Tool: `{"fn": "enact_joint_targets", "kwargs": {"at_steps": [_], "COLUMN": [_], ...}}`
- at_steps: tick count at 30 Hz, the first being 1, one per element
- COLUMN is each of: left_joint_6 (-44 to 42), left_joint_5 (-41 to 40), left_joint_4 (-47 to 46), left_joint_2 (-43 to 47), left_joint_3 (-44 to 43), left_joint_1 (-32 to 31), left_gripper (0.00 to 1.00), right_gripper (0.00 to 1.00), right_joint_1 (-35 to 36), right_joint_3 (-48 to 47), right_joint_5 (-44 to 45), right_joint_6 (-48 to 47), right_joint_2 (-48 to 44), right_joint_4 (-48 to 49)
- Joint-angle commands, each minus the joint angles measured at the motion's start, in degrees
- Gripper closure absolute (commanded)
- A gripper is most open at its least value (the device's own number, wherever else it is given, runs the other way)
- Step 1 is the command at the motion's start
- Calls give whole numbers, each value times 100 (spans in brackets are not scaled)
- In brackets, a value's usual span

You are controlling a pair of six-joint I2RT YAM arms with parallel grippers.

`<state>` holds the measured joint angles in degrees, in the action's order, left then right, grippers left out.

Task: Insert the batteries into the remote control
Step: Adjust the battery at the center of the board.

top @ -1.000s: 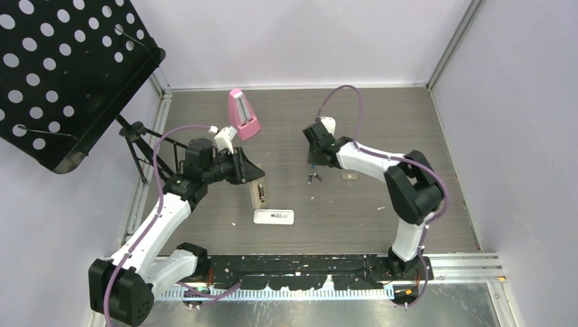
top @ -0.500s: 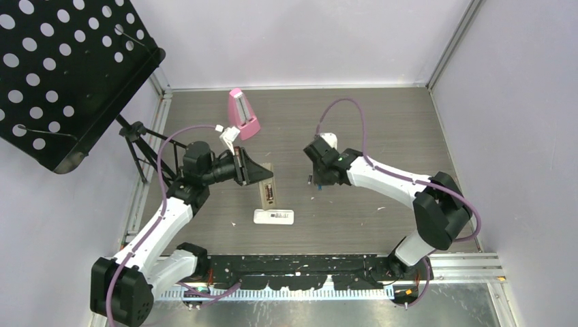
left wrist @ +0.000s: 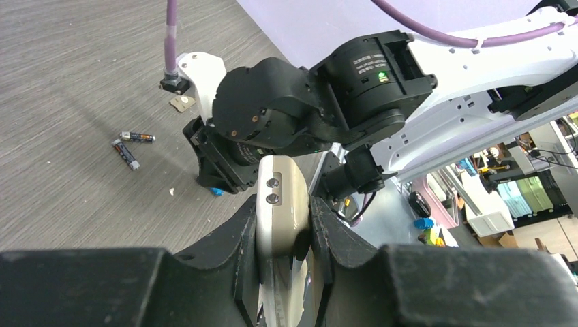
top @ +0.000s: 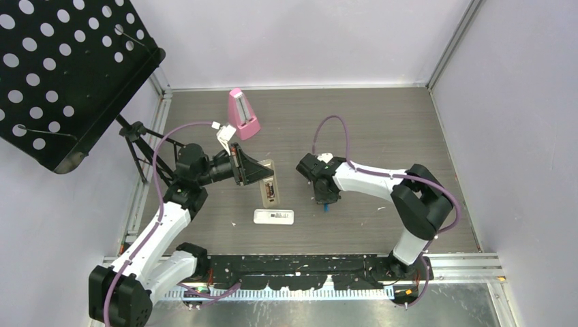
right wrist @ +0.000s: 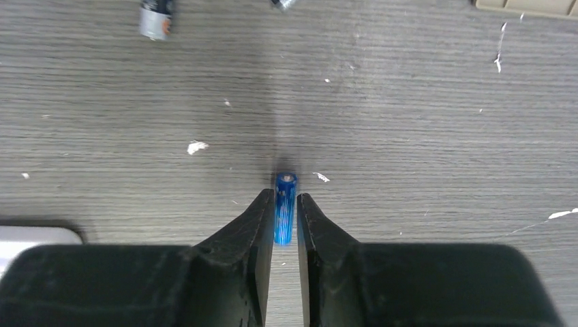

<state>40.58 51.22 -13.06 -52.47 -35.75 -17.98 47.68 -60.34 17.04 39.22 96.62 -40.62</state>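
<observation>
Grey wood-grain tabletop (top: pixel 382 129) inside lilac walls, flecked with white crumbs. Nearest the arm bases, lying flat: a white slab (top: pixel 273 216) with small dark markings, too small to read. Just beyond it, left gripper (left wrist: pixel 284 212) clamped narrow on a cream remote control (left wrist: pixel 279 178), pinched by its front and back faces and lifted off the table, rounded end with two small round dots turned toward the right arm. Level with it on the other side, right gripper (right wrist: pixel 284 204) pinched almost closed around the bright blue battery (right wrist: pixel 285 185), silver cap pointing away from the wrist, down at the tabletop; touching it or just above, cannot tell. Farther out, loose on the table and just beside each other, a dark battery with orange print (left wrist: pixel 134 136) and a second dark battery (left wrist: pixel 127 154), label text unreadable. Near them, a small beige panel (left wrist: pixel 181 103). Farthest back, an upright pink metronome (top: pixel 242 114) and, at the far left, a black perforated music stand (top: pixel 61 68).
</observation>
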Motion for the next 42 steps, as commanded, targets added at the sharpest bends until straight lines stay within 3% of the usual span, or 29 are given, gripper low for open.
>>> {"fn": "enact_joint_targets", "kwargs": {"at_steps": [1,6,11,20,26,34,42], "left_joint_6": [-6,-75,-110,-138,-138,5,313], "left_joint_5": [76,9,-18,-102,-346,-1044,-1225], "left_joint_4": [-212,-127,-80,11,163,190,-149], "left_joint_2": [37,-6,-31,10,73,-22,-453], "left_joint_3": [-34,-40,-39,-33,-37,28,15], "left_joint_1": [7,5,6,12,11,0,5], "left_gripper": [100,100,100,100,100,100,100], "right_gripper": [74,63,63,75,89,98,99], "right_joint_1": [31,24,31,22,-22,70,83], "right_joint_3": [-121,-28,57,465,812,1373,1543], "right_joint_5": [-41,-159,-334,-304,-250,-348,-1956], "right_joint_6": [153,179,316,642,562,-415,-1266], "right_joint_2": [118,72,26,18,-264,-2289,-4013], "right_joint_4": [-212,-217,-385,-24,621,2103,3410]}}
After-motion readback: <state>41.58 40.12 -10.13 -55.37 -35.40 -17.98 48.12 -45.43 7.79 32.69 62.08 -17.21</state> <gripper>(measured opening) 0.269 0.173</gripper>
